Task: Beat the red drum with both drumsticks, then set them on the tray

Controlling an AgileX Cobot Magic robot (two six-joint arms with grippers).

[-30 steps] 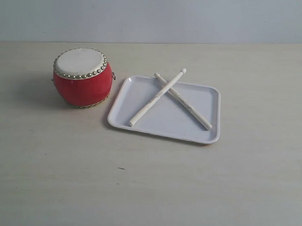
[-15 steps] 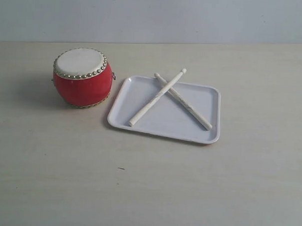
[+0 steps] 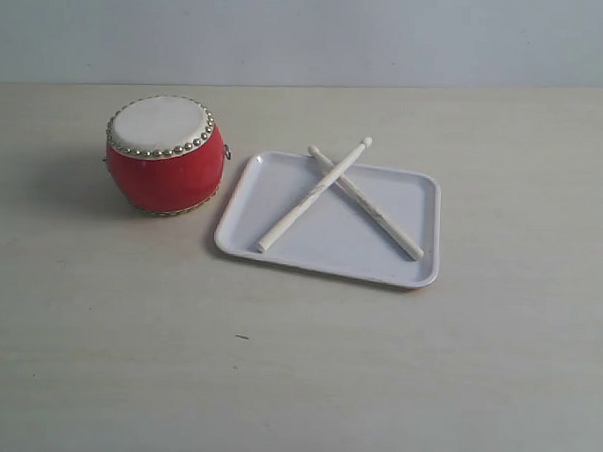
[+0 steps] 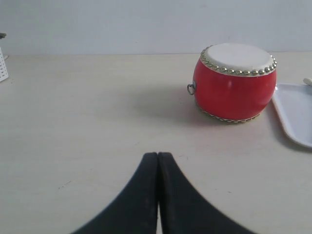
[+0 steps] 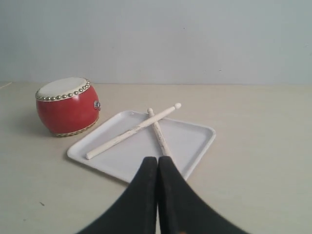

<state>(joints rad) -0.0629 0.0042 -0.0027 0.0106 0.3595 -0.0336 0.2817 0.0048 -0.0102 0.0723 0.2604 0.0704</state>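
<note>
The red drum point(image 3: 164, 160) with its cream skin and gold studs stands on the table, left of the white tray point(image 3: 421, 241). Both drumsticks lie crossed in the tray: one point(image 3: 308, 199) on top, the other point(image 3: 377, 215) beneath it. No gripper shows in the exterior view. In the left wrist view my left gripper point(image 4: 158, 155) is shut and empty, well short of the drum point(image 4: 234, 90), with the tray's edge point(image 4: 295, 112) beside it. In the right wrist view my right gripper point(image 5: 157, 159) is shut and empty, in front of the tray point(image 5: 195, 141), the crossed drumsticks point(image 5: 129, 132) and the drum point(image 5: 66, 109).
The pale wooden table point(image 3: 295, 366) runs wide around the drum and tray, with a plain wall behind. A white slotted object point(image 4: 2, 68) shows at the edge of the left wrist view.
</note>
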